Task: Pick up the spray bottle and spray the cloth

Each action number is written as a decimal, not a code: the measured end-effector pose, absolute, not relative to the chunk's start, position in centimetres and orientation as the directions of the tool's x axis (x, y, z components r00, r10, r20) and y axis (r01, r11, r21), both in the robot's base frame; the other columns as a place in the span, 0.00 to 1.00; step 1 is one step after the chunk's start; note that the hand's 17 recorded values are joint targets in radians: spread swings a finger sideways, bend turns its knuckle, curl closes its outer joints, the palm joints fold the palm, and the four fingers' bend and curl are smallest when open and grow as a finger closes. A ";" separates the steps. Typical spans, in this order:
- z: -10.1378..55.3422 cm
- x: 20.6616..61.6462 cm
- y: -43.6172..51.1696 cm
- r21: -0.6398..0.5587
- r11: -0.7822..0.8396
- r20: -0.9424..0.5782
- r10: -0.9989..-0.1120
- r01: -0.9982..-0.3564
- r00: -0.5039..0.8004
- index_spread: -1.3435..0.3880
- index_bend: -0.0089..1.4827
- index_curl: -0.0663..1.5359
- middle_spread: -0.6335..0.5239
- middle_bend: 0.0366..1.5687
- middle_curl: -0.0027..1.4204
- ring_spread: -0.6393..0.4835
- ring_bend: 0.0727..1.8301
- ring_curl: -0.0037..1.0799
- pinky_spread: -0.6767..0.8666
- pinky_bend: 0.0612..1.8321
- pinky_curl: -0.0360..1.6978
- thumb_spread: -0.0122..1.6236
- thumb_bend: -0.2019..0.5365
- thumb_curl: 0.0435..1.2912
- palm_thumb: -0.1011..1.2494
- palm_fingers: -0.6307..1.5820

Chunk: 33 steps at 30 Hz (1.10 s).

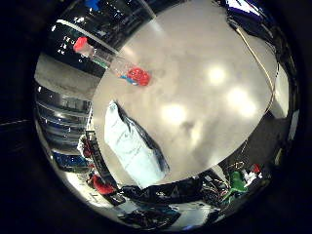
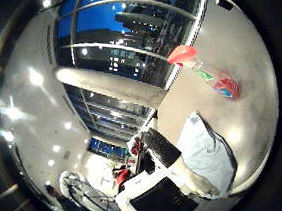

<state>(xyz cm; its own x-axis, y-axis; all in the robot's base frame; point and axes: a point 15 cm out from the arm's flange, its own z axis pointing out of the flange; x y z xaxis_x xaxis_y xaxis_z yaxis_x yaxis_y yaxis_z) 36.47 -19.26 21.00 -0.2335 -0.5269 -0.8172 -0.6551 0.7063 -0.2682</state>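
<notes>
A clear spray bottle [image 1: 109, 61] with a red top and a red lower part appears to stand upright on the glossy white round table [image 1: 214, 112], near its edge. A folded light blue cloth [image 1: 134, 151] lies on the same table, a short way from the bottle and close to the rim. My hand [image 2: 174, 181] hangs well above the table, over the table's edge beside the cloth. White and black parts of it reach straight into the thumb side view. It holds nothing and is far from the bottle.
Beyond the table's rim the floor carries clutter: a green object [image 1: 236, 181] and red items [image 1: 100, 184]. Dark window panes with metal bars [image 2: 121, 48] and a grey ledge [image 2: 108, 84] lie behind the bottle's side of the table.
</notes>
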 end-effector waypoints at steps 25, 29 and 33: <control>14.6 45.1 -21.8 -0.209 0.665 -0.854 -0.481 -0.717 -0.198 0.67 0.11 0.21 0.63 0.14 0.26 0.71 0.16 0.25 0.68 0.19 0.19 0.66 0.24 0.21 0.53 0.35; 13.9 46.8 -21.2 -0.210 0.641 -0.854 -0.488 -0.738 -0.181 0.67 0.11 0.21 0.62 0.14 0.26 0.70 0.16 0.25 0.68 0.19 0.19 0.66 0.24 0.21 0.53 0.35; 13.3 48.6 -20.5 -0.208 0.626 -0.858 -0.486 -0.751 -0.168 0.67 0.11 0.21 0.62 0.14 0.26 0.70 0.16 0.25 0.68 0.18 0.19 0.66 0.24 0.21 0.53 0.35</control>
